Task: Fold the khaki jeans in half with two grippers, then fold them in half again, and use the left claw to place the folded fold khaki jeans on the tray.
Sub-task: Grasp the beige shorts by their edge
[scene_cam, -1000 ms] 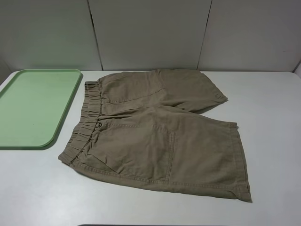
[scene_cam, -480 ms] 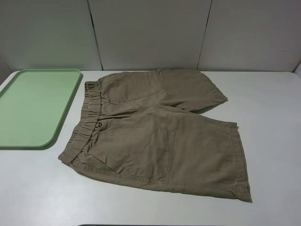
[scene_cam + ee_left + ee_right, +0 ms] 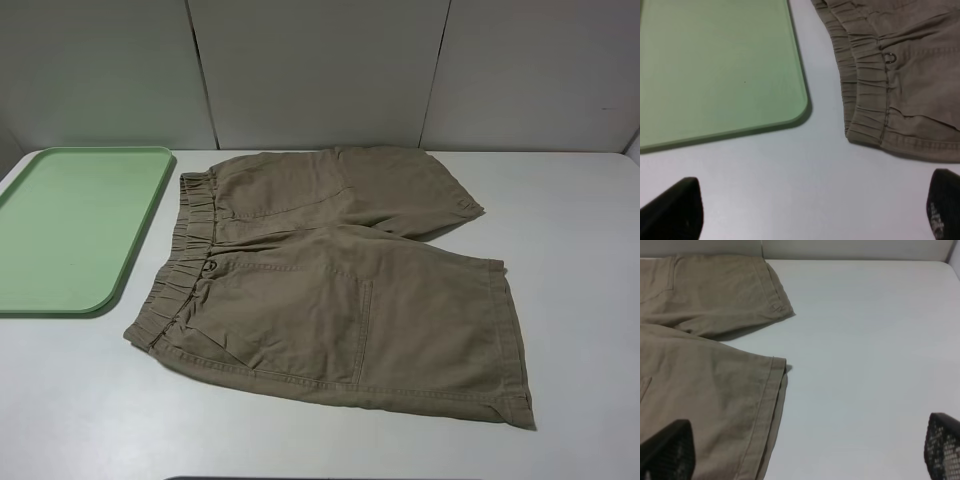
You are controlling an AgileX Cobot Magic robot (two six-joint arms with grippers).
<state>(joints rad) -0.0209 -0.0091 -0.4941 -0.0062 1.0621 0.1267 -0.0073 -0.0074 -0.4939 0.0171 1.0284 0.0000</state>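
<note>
The khaki jeans (image 3: 340,290) lie flat on the bench (image 3: 580,250) just right of the tray (image 3: 70,225), probably light, soft and limp, best pinched at the near waistband corner (image 3: 140,335) and near leg hem (image 3: 515,400), while the left gripper (image 3: 809,207) and right gripper (image 3: 805,447) hang spread wide, empty.

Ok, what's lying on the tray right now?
Nothing on the part in view: the tray is bare green. The khaki jeans lie flat on the table beside it, not touching. Nothing covers it; its left edge is out of frame.
</note>
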